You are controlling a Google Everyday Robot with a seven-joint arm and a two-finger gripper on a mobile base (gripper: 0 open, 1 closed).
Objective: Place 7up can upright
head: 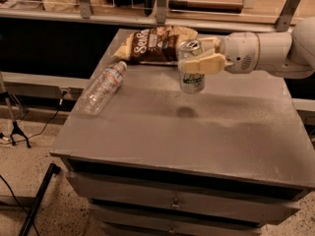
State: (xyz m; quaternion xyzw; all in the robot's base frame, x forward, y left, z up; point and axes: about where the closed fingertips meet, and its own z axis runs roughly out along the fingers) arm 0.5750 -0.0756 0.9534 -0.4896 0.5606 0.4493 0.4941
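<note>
Seemingly airborne, tool [195,56] clamps upright 7up can [192,81] above table [197,136].

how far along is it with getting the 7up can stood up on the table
Done: the 7up can is grasped and upright, silver top up. In hand: the gripper is shut on it, holding it above the grey table, with its shadow separate beneath. Left: lower it onto the tabletop and let go.

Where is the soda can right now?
In the camera view, the 7up can is held upright in the end effector, above the grey table, just in front of the chip bag.
</note>
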